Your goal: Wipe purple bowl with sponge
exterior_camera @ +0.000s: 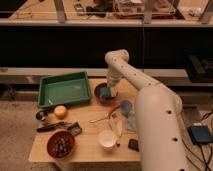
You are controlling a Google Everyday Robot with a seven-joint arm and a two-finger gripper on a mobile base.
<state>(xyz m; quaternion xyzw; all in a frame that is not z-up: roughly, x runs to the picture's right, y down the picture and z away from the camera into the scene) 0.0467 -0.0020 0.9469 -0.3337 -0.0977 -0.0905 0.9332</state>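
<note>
The purple bowl (pixel 100 96) sits at the back middle of the wooden table (pixel 85 145), right of the green tray. A blue-green sponge (pixel 105 92) lies inside the bowl under the gripper. My gripper (pixel 109 90) reaches down into the bowl from the white arm (pixel 150 110), which comes in from the lower right. The gripper is on the sponge.
A green tray (pixel 64 90) stands at the back left. A yellow fruit (pixel 60 111), a dark tool (pixel 56 127), a brown bowl (pixel 60 144) with dark bits, a white cup (pixel 106 139), a blue item (pixel 126 107) and utensils (pixel 107 117) lie about the table.
</note>
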